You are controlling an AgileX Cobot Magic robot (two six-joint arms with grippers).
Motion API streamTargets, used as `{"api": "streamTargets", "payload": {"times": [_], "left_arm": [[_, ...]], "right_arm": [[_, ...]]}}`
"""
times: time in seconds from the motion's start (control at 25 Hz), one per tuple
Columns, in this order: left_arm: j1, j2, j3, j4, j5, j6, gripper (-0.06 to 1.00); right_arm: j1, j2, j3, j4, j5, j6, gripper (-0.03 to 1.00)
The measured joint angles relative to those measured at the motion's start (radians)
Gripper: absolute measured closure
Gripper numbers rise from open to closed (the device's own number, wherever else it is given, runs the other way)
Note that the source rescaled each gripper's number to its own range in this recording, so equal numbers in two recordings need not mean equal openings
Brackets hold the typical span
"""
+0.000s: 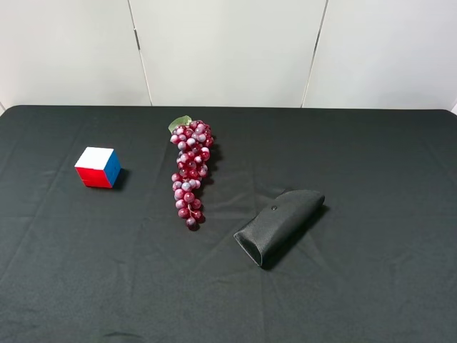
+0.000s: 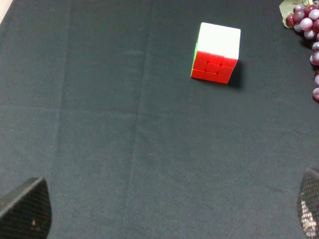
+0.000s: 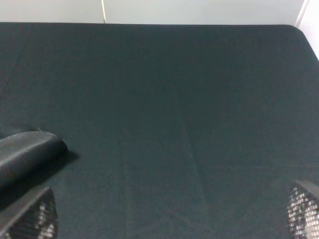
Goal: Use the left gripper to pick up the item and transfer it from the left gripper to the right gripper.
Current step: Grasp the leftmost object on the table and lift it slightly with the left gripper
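Note:
The puzzle cube [image 1: 98, 168] sits on the black tablecloth at the left, white face up, red and blue sides showing. In the left wrist view the cube [image 2: 215, 52] lies well ahead of my left gripper [image 2: 164, 214], whose two fingertips [image 2: 25, 211] stand wide apart with nothing between them. My right gripper [image 3: 169, 214] is also open and empty, its fingertips [image 3: 304, 211] at the frame corners, with the pouch's end on the table well below and beyond them. Neither arm shows in the exterior high view.
A bunch of dark-red grapes [image 1: 191, 171] lies right of the cube, its edge in the left wrist view [image 2: 306, 30]. A black tapered pouch [image 1: 280, 225] lies right of centre; its end shows in the right wrist view [image 3: 27, 152]. White wall behind the table [image 1: 400, 286].

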Motion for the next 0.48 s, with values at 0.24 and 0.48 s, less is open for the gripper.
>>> {"api": "streamTargets", "payload": {"times": [0.24,0.48], "left_arm": [[0.0,0.0,0.0,0.0,0.0,0.0,-0.03],[0.0,0.0,0.0,0.0,0.0,0.0,-0.03]], "right_arm": [[0.0,0.0,0.0,0.0,0.0,0.0,-0.03],[0.0,0.0,0.0,0.0,0.0,0.0,-0.03]]}}
